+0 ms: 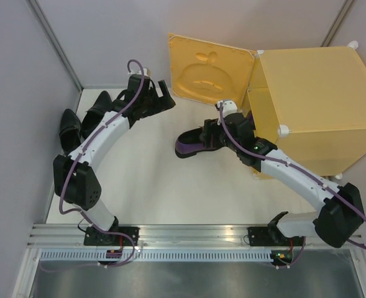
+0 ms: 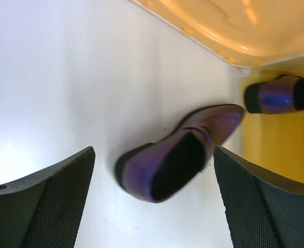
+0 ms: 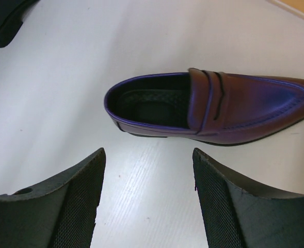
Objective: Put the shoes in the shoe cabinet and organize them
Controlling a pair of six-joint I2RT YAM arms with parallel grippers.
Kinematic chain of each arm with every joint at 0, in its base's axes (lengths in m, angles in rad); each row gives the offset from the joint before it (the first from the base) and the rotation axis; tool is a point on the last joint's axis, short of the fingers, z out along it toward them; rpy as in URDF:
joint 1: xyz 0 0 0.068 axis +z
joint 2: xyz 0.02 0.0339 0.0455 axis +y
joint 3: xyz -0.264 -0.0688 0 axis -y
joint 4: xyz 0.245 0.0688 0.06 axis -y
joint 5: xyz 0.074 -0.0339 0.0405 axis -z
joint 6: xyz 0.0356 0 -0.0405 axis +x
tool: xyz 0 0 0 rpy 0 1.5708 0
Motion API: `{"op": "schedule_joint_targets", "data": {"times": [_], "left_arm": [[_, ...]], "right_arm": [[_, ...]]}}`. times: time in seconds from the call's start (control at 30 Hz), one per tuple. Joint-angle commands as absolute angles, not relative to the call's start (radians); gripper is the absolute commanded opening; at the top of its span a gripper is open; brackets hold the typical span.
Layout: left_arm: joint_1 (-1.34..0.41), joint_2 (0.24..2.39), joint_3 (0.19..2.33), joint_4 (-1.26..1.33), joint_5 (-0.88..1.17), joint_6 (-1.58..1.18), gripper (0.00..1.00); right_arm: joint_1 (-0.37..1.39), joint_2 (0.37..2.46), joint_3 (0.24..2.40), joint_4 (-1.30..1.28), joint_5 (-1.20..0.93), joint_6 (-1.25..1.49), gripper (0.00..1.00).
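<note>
The left pincer [image 2: 153, 152] and right pincer [image 3: 147, 155] both gape empty. The right hangs above a purple shoe [image 3: 208, 111] on the table [image 1: 151, 186] just outside the shoe cabinet [image 1: 313, 105], seemingly poised to carry it inside beside its mate [image 2: 278, 95].

You've got four shoes: two black shoes [image 1: 68, 127] behind the left pincer [image 1: 165, 93], one purple shoe [image 3: 208, 108] ahead of the right pincer [image 3: 147, 155], second purple shoe [image 2: 278, 95] inside the single cabinet [image 1: 313, 93]. One door [image 1: 207, 68].

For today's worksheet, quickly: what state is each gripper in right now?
Left gripper: open, holding nothing.
Right gripper: open, holding nothing; a purple shoe lies just ahead of it.
</note>
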State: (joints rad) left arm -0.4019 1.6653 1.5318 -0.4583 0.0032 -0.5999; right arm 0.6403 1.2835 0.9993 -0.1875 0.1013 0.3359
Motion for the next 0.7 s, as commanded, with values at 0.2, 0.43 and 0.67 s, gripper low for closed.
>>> {"op": "schedule_joint_targets", "data": {"times": [0.2, 0.43, 0.67], "left_arm": [[-0.301, 1.522, 1.411, -0.517, 0.005, -0.339, 1.00], [-0.301, 1.398, 1.307, -0.549, -0.113, -0.319, 1.00], [-0.301, 1.393, 1.275, -0.535, -0.146, -0.305, 1.00]], "right_arm": [[0.758, 1.623, 1.313, -0.302, 0.115, 0.416, 0.70], [0.801, 1.804, 1.433, -0.293, 0.081, 0.468, 0.62], [0.813, 1.933, 1.491, -0.278, 0.077, 0.431, 0.56]]}}
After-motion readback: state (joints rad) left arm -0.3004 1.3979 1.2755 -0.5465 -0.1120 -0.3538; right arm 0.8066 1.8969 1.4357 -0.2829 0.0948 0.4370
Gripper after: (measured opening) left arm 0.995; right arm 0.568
